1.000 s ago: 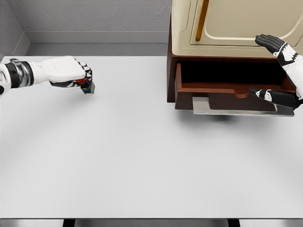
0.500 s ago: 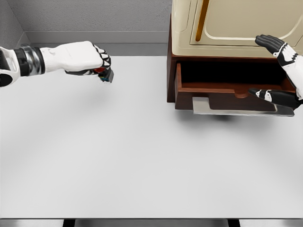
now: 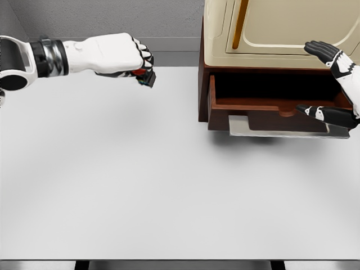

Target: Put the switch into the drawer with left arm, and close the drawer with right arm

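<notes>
My left hand [image 3: 126, 56] is a closed fist around the switch [image 3: 147, 77], a small dark block with red and teal bits showing below the knuckles. It hangs above the white table [image 3: 169, 185], left of the cabinet. The brown drawer [image 3: 270, 109] stands pulled out at the cabinet's base, its inside dark and its grey front lip [image 3: 281, 128] facing me. My right hand [image 3: 332, 84] is open at the drawer's right end, fingers spread above it and the thumb low by the front lip.
A cream cabinet [image 3: 281, 28] with a tan-handled door sits over the drawer at the back right. Grey walls run behind the table. The table's front edge lies near the bottom of the view.
My left hand has carried the switch up and to the right, toward the cabinet. The right hand and the drawer have stayed in place.
</notes>
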Robot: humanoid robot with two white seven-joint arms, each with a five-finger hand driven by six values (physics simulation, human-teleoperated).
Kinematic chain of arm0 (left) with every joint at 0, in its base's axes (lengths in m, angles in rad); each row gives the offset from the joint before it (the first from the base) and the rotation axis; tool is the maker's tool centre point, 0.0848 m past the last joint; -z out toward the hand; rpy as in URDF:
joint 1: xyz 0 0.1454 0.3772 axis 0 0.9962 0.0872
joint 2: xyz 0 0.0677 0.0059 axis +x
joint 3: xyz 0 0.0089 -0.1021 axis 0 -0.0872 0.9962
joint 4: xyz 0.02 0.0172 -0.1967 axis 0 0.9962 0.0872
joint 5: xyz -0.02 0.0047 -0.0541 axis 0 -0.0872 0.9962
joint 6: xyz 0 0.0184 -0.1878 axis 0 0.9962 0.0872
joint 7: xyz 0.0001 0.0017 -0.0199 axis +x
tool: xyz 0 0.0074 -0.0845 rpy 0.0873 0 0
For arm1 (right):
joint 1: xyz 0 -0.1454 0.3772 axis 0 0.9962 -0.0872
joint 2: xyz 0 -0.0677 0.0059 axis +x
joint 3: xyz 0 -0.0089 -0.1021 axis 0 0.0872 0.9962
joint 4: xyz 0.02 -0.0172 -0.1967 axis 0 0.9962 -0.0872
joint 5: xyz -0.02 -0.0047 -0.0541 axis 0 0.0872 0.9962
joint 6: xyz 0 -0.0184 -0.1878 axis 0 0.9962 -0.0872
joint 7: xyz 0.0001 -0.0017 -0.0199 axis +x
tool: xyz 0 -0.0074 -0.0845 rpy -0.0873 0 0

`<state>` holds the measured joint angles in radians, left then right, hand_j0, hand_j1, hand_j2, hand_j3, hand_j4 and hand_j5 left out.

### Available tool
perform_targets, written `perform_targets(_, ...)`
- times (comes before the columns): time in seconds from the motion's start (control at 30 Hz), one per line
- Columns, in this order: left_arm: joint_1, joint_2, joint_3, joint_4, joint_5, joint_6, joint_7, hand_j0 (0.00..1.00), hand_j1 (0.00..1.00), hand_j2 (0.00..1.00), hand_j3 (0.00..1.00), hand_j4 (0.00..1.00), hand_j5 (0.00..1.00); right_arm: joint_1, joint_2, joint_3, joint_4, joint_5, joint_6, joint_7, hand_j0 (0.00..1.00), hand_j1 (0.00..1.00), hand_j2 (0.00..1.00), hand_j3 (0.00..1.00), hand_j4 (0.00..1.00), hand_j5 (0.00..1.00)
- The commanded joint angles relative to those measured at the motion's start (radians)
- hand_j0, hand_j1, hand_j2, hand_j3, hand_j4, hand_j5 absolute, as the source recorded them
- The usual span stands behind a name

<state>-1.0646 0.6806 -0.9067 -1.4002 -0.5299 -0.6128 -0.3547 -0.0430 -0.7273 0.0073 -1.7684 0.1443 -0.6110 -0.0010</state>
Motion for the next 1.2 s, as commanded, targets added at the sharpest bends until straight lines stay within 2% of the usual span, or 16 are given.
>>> perform_targets(0.0, -0.002, -0.024, -0.001, -0.008, 0.005, 0.002, 0.000, 0.41, 0.41, 0.41, 0.41, 0.41, 0.41, 0.000, -0.001, -0.001, 0.000, -0.006, 0.000, -0.001, 1.00, 1.00, 1.00, 1.00, 1.00, 1.00)
perform_targets(1.17, -0.077, -0.219, -0.017, -0.020, 0.005, 0.002, -0.006, 0.42, 0.42, 0.42, 0.42, 0.42, 0.42, 0.000, -0.001, -0.001, 0.000, -0.006, 0.000, -0.001, 1.00, 1.00, 1.00, 1.00, 1.00, 1.00)
